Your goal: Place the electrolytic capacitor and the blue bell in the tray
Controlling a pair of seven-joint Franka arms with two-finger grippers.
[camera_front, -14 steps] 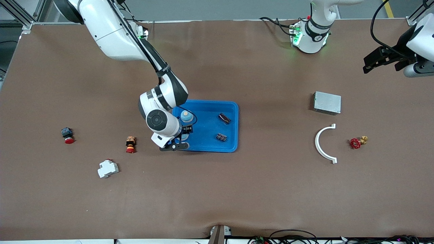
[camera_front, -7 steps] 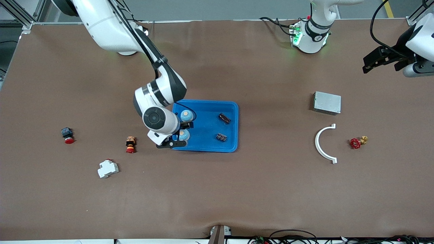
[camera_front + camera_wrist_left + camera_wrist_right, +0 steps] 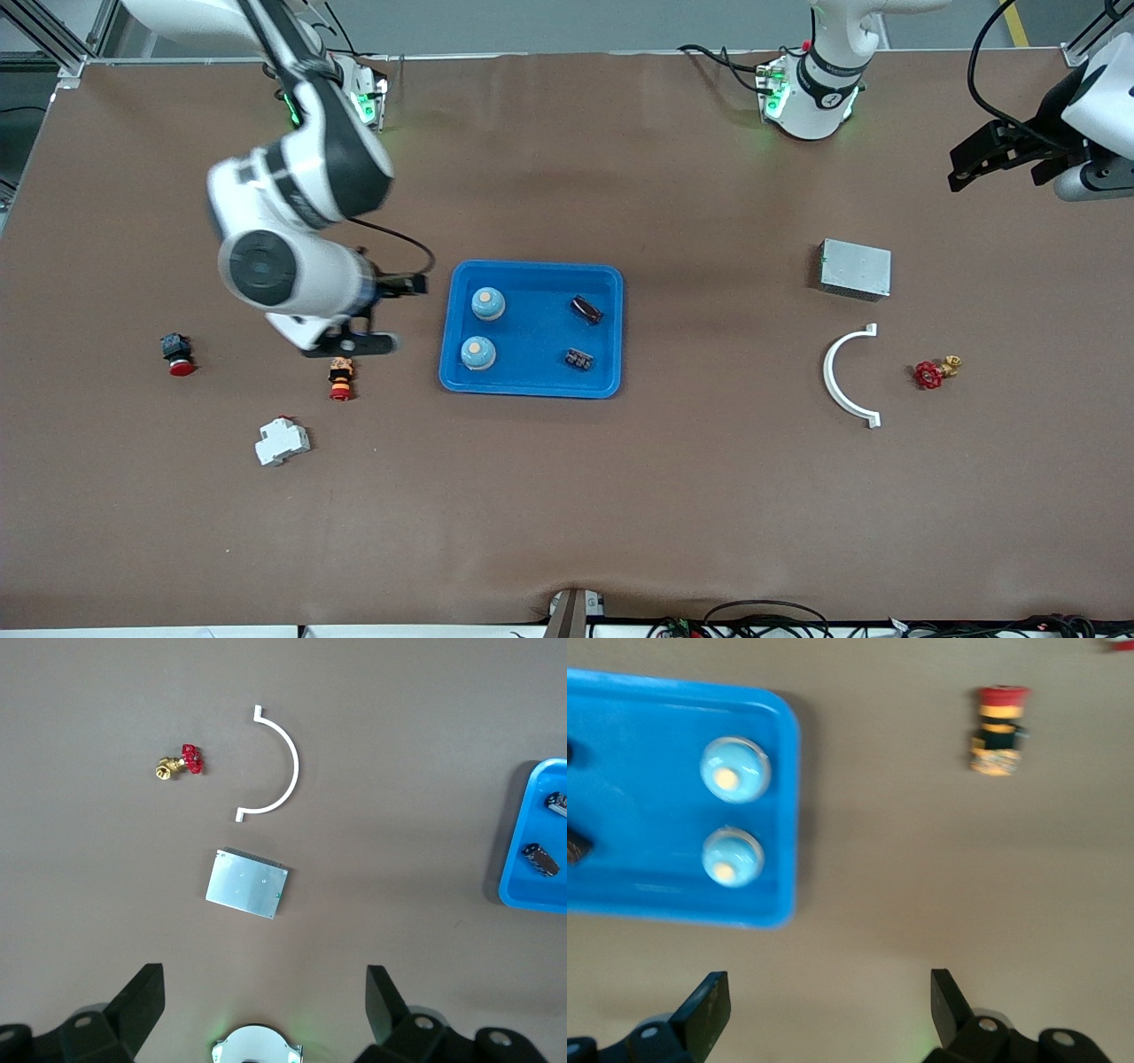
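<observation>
While both arms hang in the air, the scene reads as follows.

Tray: the shallow bright-blue rectangular plastic tray with rounded corners lies on the brown tabletop about midway between the two arms' ends.

Bells: two pale blue dome-shaped bells with tan buttons stand in the tray at the right arm's end, one farther from the front camera, the other nearer; they are apart.

Capacitors: two small dark cylindrical capacitors lie in the tray at the left arm's end, one farther from the front camera, one nearer.

Right gripper: the black right gripper hangs over bare tabletop just beside the tray, toward the right arm's end; its fingers are spread wide and hold nothing.

Left gripper: the black left gripper waits high over the left arm's end of the tabletop; its fingers are spread wide and empty.

Left arm's end: a grey metal box, a white plastic half-ring and a small brass valve with a red handwheel.

Right arm's end: an orange-and-black push button with a red cap, a dark push button with a red cap and a white plastic breaker block.
</observation>
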